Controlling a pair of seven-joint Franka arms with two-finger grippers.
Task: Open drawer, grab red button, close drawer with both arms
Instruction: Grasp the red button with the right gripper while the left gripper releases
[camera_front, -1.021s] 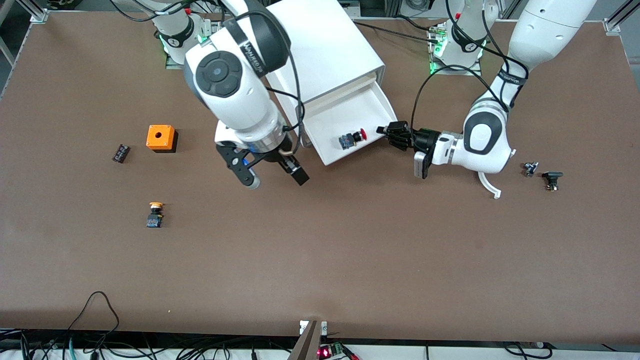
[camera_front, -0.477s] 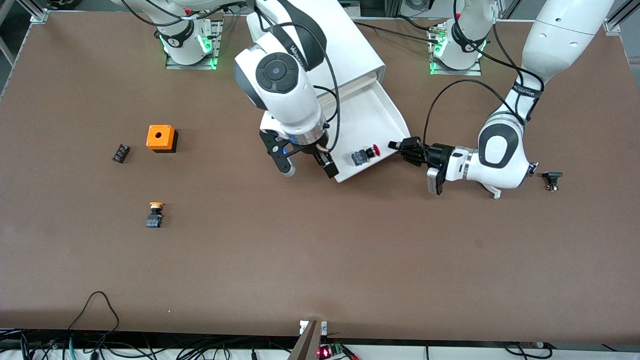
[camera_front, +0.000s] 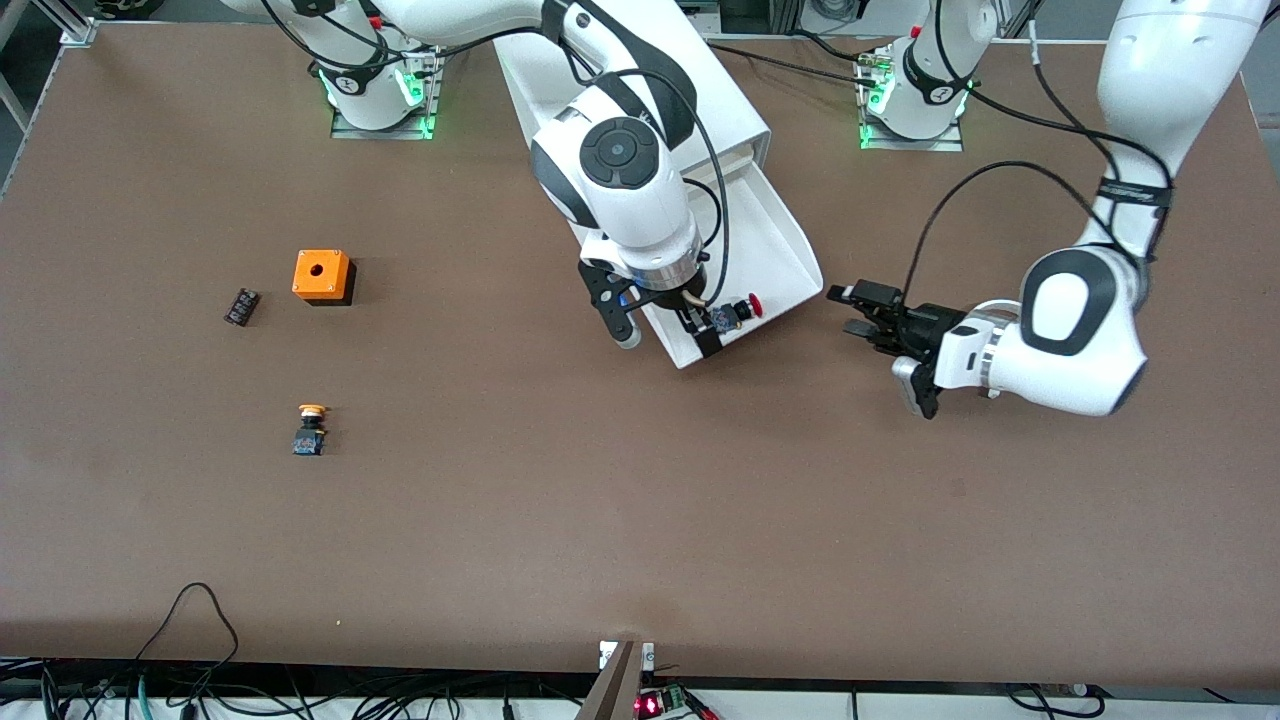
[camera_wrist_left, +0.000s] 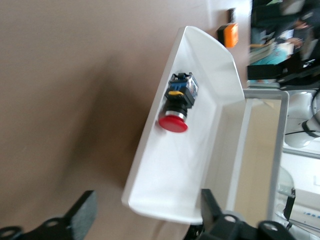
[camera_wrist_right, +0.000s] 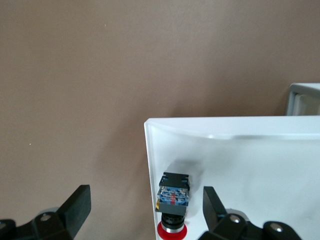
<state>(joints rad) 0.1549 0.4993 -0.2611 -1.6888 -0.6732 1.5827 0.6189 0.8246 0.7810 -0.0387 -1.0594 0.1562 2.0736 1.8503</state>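
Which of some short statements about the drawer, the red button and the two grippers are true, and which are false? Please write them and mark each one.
1. The drawer is pulled out of the cabinet. True.
2. The button with the red cap is held in the left gripper. False: it lies in the drawer, and the left gripper is open, beside the drawer, holding nothing.
3. The right gripper is open over the drawer's front end, one finger on each side of its wall. True.
4. The orange box stands inside the drawer. False: it stands on the table, toward the right arm's end.
5. The orange-capped button lies on the table, nearer to the front camera than the orange box. True.
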